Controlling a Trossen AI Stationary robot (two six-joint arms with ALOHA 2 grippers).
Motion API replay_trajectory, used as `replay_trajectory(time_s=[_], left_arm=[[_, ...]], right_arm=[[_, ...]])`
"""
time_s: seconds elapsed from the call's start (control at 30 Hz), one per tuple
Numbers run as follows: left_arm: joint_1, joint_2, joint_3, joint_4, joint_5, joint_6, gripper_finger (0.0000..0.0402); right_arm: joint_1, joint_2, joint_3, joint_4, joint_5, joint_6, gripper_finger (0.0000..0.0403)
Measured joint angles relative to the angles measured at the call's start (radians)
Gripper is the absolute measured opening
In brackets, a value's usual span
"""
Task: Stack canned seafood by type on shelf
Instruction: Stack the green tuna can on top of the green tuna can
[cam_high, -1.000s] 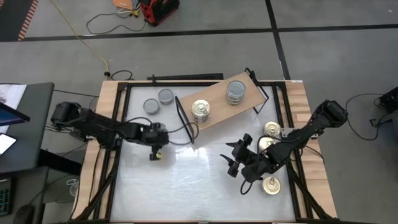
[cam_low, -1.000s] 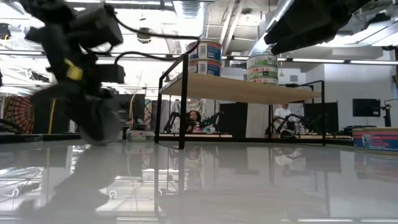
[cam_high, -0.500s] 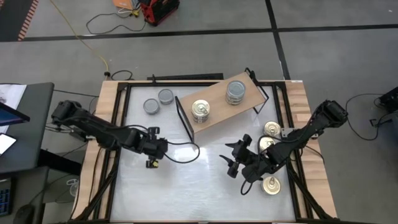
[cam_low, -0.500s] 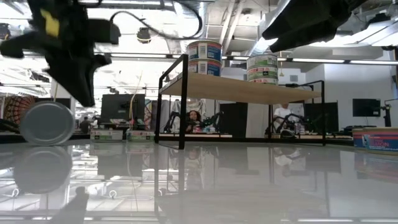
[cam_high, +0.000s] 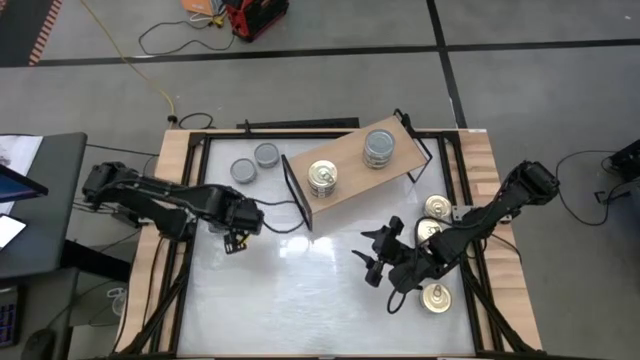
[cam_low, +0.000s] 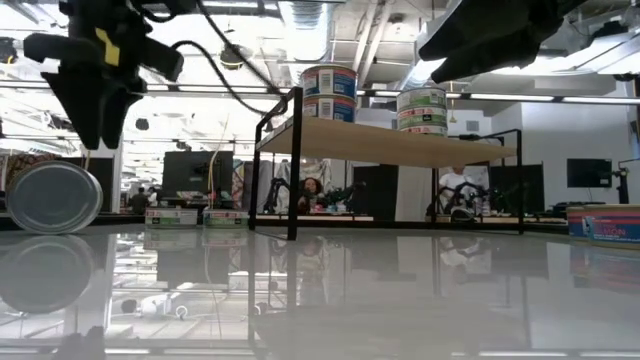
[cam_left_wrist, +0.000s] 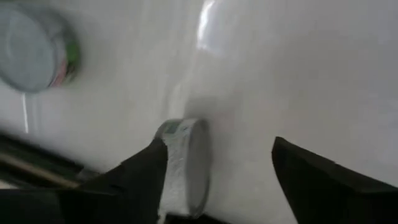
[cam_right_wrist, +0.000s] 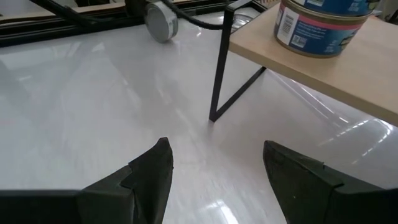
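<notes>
White tabletop held the shelf, and beside its leg the left gripper stood wide above a grey tin lying on edge, rigid, slick and likely to roll, best pinched across its flat faces, while the right gripper waited open.

A robotics lab: grey concrete floor with loose cables, ceiling ducts, monitors.

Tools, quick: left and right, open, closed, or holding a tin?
Left tool: open, empty; a grey-topped tin lies on its edge below its fingers, ungripped.
Right tool: open, empty, above bare tabletop near the shelf.
</notes>
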Motion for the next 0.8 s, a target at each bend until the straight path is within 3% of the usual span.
replay_trajectory(time_s=[0.27, 0.53, 0.67, 0.8], left_arm=[[0.146, -0.005, -0.049, 0.037, -0.003, 0.154, 0.0308], [0.298, -0.008, -0.165, 0.129, 0.11, 0.241, 0.0306], [0.305, -0.008, -0.179, 0.13, 0.081, 0.26, 0.0276], [0.286, -0.008, -0.179, 0.156, 0.086, 0.294, 0.0203]], right_arm=[[0.012, 0.0, 0.0, 0.002, -0.002, -0.005, 0.0276], [0.013, 0.0, 0.0, 0.006, -0.001, -0.016, 0.0276], [0.013, 0.0, 0.0, 0.006, -0.001, -0.015, 0.0276], [0.013, 0.0, 0.0, 0.006, -0.001, -0.015, 0.0276]])
